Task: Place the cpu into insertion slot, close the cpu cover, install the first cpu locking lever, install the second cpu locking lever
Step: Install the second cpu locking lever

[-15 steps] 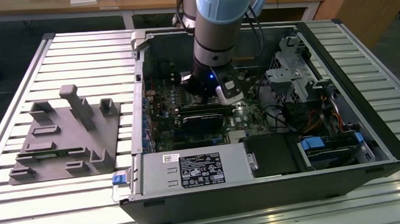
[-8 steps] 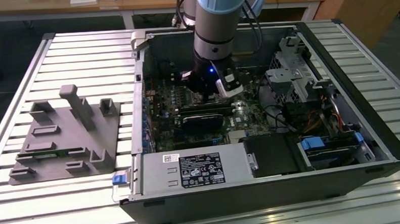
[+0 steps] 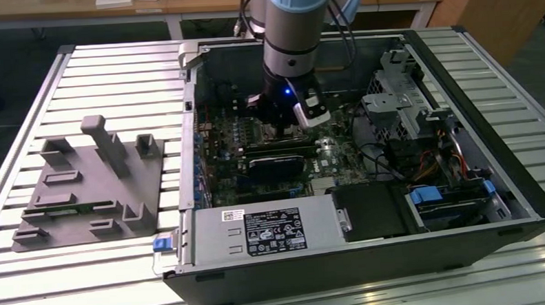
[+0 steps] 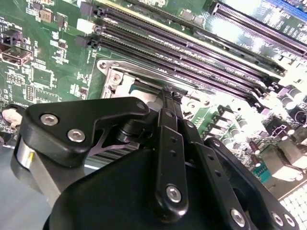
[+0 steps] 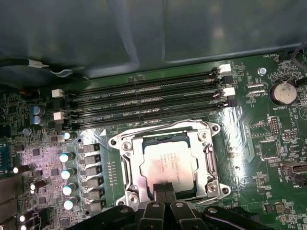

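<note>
The cpu [image 5: 165, 166] sat in the slot [image 5: 125, 165]; the gripper [image 5: 164, 188], jaws closed together, pressed its near edge, probably seating it.

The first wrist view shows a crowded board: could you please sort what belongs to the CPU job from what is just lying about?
Job in hand:
cpu
insertion slot
cpu cover
gripper

Just lying about:
memory slots
coin battery
capacitors

Cpu [image 5: 165, 165] in the insertion slot [image 5: 125, 165], apparently under the cpu cover [image 5: 209, 160], beside memory slots [image 5: 144, 103].
</note>
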